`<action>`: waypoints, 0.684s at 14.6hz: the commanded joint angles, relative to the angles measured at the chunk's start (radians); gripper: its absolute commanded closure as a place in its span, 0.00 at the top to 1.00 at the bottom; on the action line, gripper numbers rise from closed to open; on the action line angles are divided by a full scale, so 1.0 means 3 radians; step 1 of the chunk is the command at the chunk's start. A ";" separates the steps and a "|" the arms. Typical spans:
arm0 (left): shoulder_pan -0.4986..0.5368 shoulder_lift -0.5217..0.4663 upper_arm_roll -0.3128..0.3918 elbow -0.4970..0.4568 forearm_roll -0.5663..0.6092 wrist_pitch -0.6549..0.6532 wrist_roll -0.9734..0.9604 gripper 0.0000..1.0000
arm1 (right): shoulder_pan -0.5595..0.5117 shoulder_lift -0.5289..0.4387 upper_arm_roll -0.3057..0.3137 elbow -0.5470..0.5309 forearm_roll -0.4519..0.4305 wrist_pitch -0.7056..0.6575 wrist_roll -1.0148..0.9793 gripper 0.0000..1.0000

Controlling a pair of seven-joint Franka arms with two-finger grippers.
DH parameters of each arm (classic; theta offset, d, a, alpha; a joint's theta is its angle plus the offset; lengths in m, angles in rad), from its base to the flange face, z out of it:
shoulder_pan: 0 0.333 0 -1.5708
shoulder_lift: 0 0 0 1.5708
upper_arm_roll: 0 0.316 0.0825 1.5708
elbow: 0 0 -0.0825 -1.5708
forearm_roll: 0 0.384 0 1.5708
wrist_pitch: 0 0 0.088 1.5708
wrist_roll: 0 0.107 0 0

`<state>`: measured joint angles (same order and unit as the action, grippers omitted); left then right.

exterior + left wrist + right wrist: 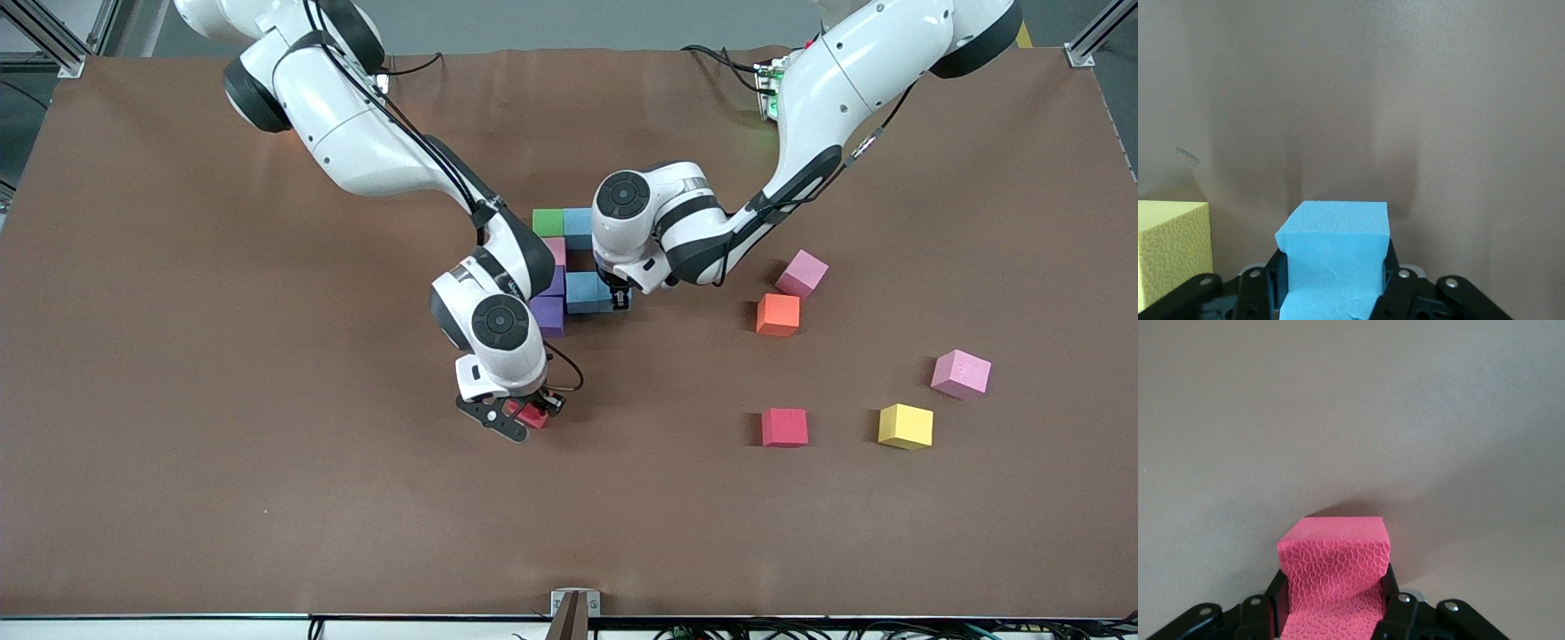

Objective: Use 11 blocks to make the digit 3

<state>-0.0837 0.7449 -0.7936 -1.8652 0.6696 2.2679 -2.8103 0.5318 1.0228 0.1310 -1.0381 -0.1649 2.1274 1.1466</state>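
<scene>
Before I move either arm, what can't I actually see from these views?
- Front view: the arms cover part of the digit 3, so its block count is unclear.
- Left wrist view: the yellow block is cut off by the edge.
- No view shows whether the red block in the right gripper touches the table.

Yellow block (1171,253) cut off, arms masking the digit 3 (569,271)

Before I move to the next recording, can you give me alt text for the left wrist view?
The left gripper is shut on a light blue cube, squeezed between its fingers over the brown table. A yellow cube sits beside it at the picture's edge.
</scene>
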 commanded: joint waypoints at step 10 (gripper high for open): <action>0.0003 0.0028 -0.0008 0.0040 0.0146 0.0003 -0.0706 1.00 | 0.0027 -0.0366 0.0059 -0.0461 -0.0049 -0.0086 -0.1317 0.01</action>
<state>-0.0809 0.7506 -0.7917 -1.8556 0.6697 2.2697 -2.8057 0.5420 1.0031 0.1398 -1.0550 -0.1647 2.0973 0.7649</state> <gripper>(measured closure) 0.101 0.445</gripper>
